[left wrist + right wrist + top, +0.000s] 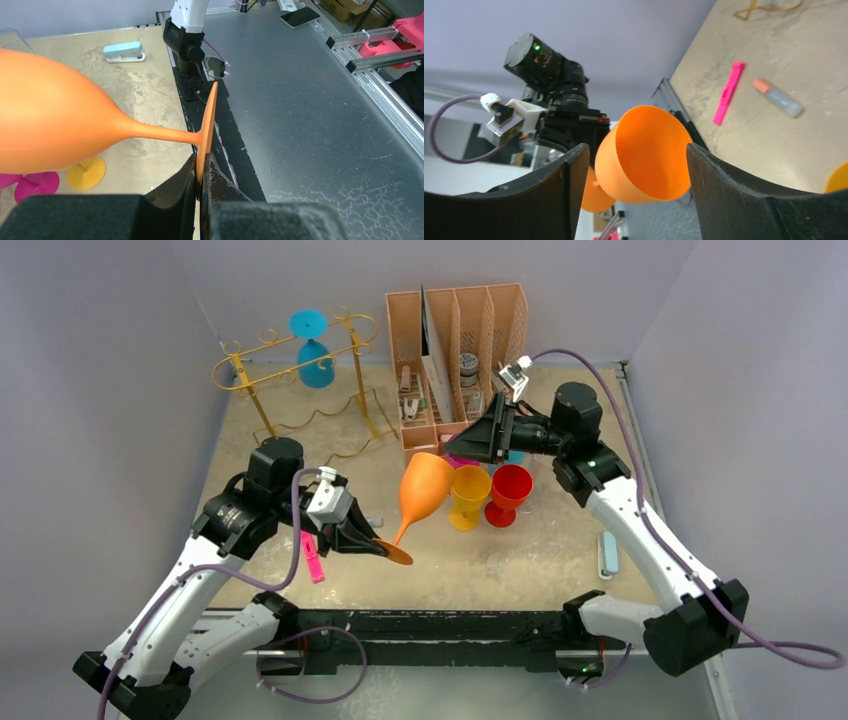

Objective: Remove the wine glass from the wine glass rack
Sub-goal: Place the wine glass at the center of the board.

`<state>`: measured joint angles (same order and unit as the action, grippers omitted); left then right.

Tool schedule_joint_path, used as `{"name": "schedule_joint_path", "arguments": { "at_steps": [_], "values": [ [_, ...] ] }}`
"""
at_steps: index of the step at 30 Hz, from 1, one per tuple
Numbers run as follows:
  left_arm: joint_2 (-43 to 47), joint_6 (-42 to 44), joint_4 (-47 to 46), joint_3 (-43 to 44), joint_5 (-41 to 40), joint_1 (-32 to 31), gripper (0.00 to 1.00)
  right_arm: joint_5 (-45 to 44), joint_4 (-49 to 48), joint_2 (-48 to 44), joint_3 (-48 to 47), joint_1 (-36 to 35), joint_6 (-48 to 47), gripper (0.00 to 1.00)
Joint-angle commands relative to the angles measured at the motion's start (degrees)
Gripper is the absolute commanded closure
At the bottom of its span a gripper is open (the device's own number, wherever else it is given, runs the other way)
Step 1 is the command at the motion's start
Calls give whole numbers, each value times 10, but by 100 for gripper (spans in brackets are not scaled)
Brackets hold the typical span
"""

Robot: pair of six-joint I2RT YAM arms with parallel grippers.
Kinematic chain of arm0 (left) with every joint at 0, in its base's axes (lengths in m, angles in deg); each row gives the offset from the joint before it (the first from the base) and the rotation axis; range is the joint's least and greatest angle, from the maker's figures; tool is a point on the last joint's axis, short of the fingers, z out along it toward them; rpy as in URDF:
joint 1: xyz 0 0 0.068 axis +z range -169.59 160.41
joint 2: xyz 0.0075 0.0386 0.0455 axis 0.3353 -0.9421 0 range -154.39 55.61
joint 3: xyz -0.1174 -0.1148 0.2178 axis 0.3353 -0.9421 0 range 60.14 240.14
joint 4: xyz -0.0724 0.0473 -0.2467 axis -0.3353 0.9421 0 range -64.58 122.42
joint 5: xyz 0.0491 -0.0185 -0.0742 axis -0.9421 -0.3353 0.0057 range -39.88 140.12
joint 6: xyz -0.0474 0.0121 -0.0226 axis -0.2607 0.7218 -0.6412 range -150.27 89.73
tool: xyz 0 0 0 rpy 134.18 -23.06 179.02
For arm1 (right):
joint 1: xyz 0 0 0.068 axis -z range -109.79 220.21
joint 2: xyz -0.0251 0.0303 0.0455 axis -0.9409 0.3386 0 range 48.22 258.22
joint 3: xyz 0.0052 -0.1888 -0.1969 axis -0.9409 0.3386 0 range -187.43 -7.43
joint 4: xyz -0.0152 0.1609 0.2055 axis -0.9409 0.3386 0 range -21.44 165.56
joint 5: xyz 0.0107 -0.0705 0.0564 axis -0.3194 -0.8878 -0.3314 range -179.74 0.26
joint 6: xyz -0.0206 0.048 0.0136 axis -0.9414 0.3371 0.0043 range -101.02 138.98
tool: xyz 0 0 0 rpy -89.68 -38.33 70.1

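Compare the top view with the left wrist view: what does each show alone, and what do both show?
Only the top view shows the gold rack with a blue glass hanging upside down on it, and the peach organiser. Only the left wrist view shows a phone beyond the table. Both show the orange glass, pinched by its foot in the left gripper.
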<state>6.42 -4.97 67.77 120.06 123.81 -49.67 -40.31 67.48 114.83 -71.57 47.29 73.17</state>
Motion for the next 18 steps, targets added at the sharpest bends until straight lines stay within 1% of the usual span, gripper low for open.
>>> {"name": "schedule_joint_path", "arguments": {
  "at_steps": [1, 6, 14, 18],
  "values": [
    [-4, 23, -7, 20, 16, -1, 100, 109, -101, 35, -16, -18, 73, 28],
    [-8, 22, -10, 22, 16, -1, 100, 156, -84, 57, -33, -52, 67, 37],
    [-9, 13, 7, 26, -16, -1, 100, 175, -74, 54, -36, -55, 56, 53],
    [-19, 27, 30, 28, -7, -1, 100, 182, -11, 51, -53, -55, 9, 60]
  ]
}}
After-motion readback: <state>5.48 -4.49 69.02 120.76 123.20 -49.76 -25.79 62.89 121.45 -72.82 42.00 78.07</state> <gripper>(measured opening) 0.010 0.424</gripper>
